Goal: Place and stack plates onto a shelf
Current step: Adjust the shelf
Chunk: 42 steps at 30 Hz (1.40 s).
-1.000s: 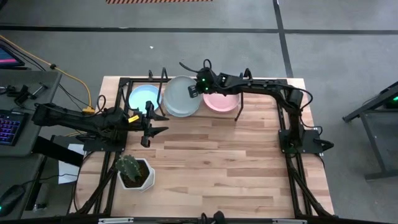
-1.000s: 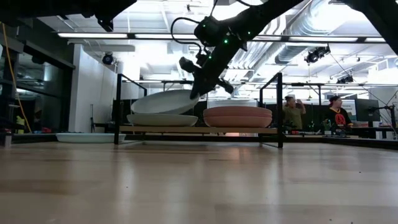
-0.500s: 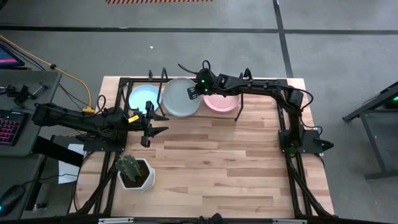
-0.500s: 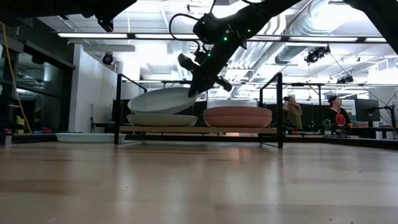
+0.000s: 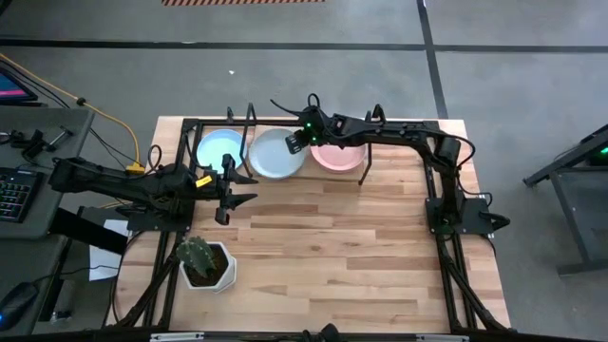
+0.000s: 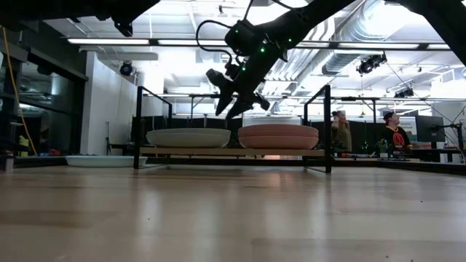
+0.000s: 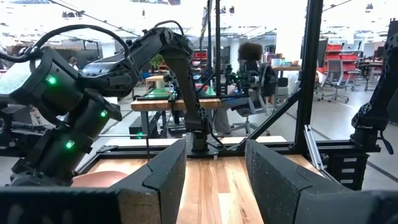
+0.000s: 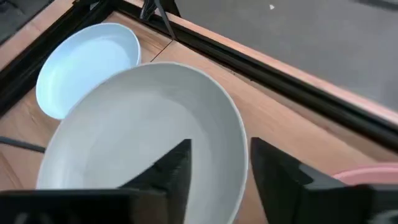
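Observation:
A pale mint plate (image 5: 275,155) lies flat on the left half of the shelf (image 6: 233,151), and a pink plate (image 5: 339,156) sits on the right half. A light blue plate (image 5: 219,149) rests on the table just past the shelf's left end. My right gripper (image 6: 231,109) hangs open a little above the mint plate's right rim (image 8: 239,140), clear of it. In the right wrist view its fingers (image 8: 177,163) stand on either side of that rim. My left gripper (image 5: 237,188) waits open above the table, left of centre, with nothing between its fingers.
A white pot with a cactus (image 5: 203,261) stands near the front left. A black tube frame (image 5: 190,123) runs around the table. Bare wood lies in front of the shelf. People (image 6: 341,131) stand in the room beyond the table.
My right gripper has opened and let go of the mint plate. The plate had been tilted, with its right rim raised. It has dropped level onto the pale plate beneath it on the shelf. The gripper stays just above the rim.

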{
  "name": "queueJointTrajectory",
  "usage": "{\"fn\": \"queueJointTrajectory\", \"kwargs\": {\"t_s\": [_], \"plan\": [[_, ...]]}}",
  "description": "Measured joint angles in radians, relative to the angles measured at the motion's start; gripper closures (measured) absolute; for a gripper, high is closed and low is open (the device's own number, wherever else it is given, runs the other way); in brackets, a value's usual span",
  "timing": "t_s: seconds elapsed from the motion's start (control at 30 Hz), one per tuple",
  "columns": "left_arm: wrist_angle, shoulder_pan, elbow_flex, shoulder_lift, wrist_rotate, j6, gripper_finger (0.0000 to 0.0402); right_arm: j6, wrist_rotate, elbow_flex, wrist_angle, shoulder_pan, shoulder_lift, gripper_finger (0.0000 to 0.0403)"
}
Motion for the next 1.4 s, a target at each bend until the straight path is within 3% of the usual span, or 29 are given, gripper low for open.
{"fn": "queueJointTrajectory", "kwargs": {"t_s": [0.27, 0.43, 0.7, 0.83, 1.1, 1.3, 1.4], "plan": [[-0.003, 0.000, 0.000, 0.000, 0.000, 0.000, 0.0247, -0.126, 0.001, 0.000, -0.108, -0.002, -0.082, 0.0204], [-0.009, 0.000, 0.000, 0.000, 0.000, -0.008, 0.0247, -0.206, 0.016, 0.000, -0.229, 0.035, -0.175, 0.0202], [-0.014, 0.000, 0.000, 0.000, 0.000, -0.009, 0.0247, -0.292, 0.204, 0.000, -0.388, 0.190, -0.290, 0.0202], [-0.035, 0.000, 0.000, 0.000, 0.000, -0.014, 0.0247, -0.316, 0.213, 0.000, -0.477, 0.248, -0.319, 0.0205], [-0.054, 0.000, 0.000, 0.000, 0.000, -0.043, 0.0247, -0.277, 0.272, 0.000, -0.644, 0.313, -0.319, 0.0280], [-0.082, 0.000, 0.000, 0.000, -0.001, -0.044, 0.0247, -0.283, 0.423, -0.001, -0.715, 0.367, -0.349, 0.0381], [-0.083, 0.000, 0.000, 0.000, -0.001, -0.058, 0.0247, -0.244, 0.459, -0.004, -0.768, 0.384, -0.377, 0.0394]]}}
